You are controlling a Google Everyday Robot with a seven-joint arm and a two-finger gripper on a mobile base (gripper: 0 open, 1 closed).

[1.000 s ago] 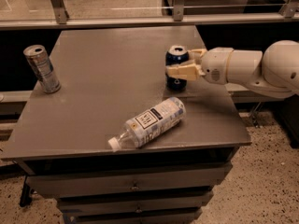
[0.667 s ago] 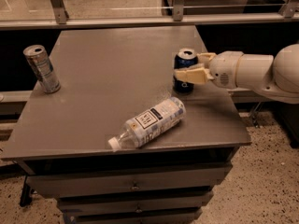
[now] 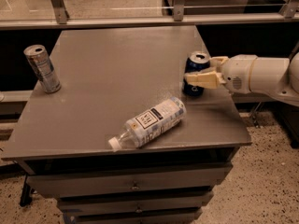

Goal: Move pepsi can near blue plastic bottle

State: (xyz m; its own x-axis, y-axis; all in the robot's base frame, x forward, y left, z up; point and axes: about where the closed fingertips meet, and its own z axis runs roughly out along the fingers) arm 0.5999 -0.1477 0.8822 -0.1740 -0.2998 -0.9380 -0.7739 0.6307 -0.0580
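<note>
The pepsi can (image 3: pixel 195 60) is dark blue with a silver top and stands upright near the right edge of the grey table (image 3: pixel 117 55). My gripper (image 3: pixel 199 70) reaches in from the right and is opening around the can, one cream finger (image 3: pixel 202 80) across its front and the other behind it. The blue plastic bottle (image 3: pixel 152 122) lies on its side near the front of the table, its white cap pointing front-left. The can is just behind and to the right of the bottle's base, a small gap apart.
A silver-grey slim can (image 3: pixel 42 69) stands upright near the table's left edge. The table has drawers (image 3: pixel 135 186) below its front edge. A metal rail (image 3: pixel 140 20) and glass panels run behind the table. The speckled floor (image 3: pixel 266 181) lies to the right.
My gripper has moved to the right and a little toward the front with the pepsi can in it. The bottle and the silver can have not moved.
</note>
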